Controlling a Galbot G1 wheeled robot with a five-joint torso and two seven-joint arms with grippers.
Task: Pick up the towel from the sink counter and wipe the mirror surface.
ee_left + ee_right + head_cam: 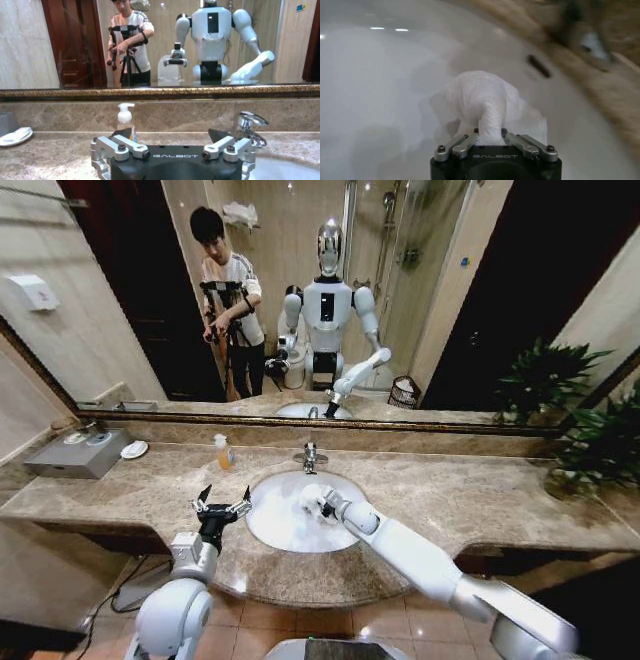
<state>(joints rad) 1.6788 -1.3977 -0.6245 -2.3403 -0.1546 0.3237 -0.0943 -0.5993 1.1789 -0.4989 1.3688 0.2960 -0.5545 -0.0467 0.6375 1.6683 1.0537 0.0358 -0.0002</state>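
A white towel (485, 101) hangs crumpled over the white basin (272, 515) of the sink counter (470, 500); my right gripper (490, 138) is shut on it. In the head view the towel (312, 502) sits at the end of my right arm, just in front of the chrome faucet (309, 457). My left gripper (221, 503) stands open over the counter's front edge, left of the basin, holding nothing; its fingers (127, 144) frame a soap bottle (125, 117). The mirror (330, 300) rises behind the counter, with a bronze frame (165, 91).
A soap bottle (222, 452) stands left of the faucet. A grey box (75, 452) and small white dish (134, 449) sit at the counter's far left. A potted plant (600, 445) stands at the far right. A person with a tripod is reflected in the mirror.
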